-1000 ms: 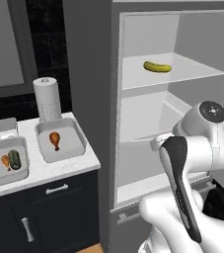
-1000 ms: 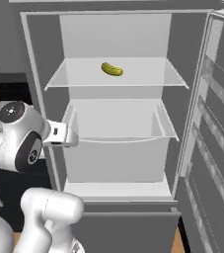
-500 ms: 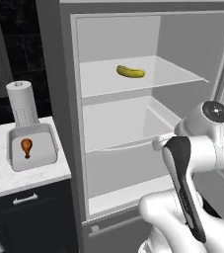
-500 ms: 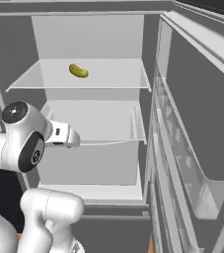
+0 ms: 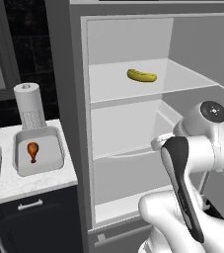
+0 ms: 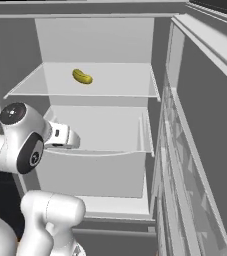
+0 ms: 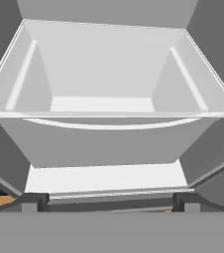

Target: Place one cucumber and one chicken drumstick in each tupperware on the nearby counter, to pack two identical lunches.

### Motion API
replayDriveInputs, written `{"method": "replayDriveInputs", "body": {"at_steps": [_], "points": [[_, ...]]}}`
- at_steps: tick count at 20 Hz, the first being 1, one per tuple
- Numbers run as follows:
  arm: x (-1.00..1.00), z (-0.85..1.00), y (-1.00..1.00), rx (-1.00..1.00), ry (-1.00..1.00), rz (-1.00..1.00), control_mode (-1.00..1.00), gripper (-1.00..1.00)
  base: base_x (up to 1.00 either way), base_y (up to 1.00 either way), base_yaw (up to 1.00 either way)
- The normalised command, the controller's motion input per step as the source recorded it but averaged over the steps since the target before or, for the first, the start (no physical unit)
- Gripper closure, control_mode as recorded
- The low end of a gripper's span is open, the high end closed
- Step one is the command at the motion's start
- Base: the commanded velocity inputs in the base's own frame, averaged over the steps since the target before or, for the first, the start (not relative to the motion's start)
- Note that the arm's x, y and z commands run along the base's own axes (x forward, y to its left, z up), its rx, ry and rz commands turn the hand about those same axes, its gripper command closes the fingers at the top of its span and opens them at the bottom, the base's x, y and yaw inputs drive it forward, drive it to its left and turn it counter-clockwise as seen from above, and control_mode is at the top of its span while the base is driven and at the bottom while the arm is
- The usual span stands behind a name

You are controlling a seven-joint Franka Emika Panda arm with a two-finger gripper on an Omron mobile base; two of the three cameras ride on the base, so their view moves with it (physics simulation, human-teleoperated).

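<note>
Arm's folded up pretty tight, elbow bent sharp with the upper link rising from the base and the forearm doubling back down. Wrist sticks out level, pointing forward. The pincer (image 7: 111, 201) has its 2 dark fingertips (image 7: 33, 200) spread wide (nothing between them), sitting apart at the bottom of the hand view.

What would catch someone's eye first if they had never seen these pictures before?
The open fridge stands out, with a lone yellow-green cucumber on its upper shelf and a bare white drawer below. The white robot arm rises in front of it, its claw open and facing the drawer. To the left, a tupperware on the counter holds one orange-brown chicken drumstick.
</note>
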Motion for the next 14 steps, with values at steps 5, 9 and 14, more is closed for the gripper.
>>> {"method": "replayDriveInputs", "body": {"at_steps": [5, 9, 14], "points": [[0.18, 0.1, -0.09, 0.0, -0.14, 0.05, -1.0, -1.0, 0.0, 0.0, 0.0], [0.4, 0.57, -0.08, 0.0, -0.23, 0.13, -1.0, -1.0, 0.0, 0.0, 0.0], [0.53, 0.92, -0.03, 0.03, 0.02, 0.04, -1.0, -1.0, 0.0, 0.0, 0.0]]}}
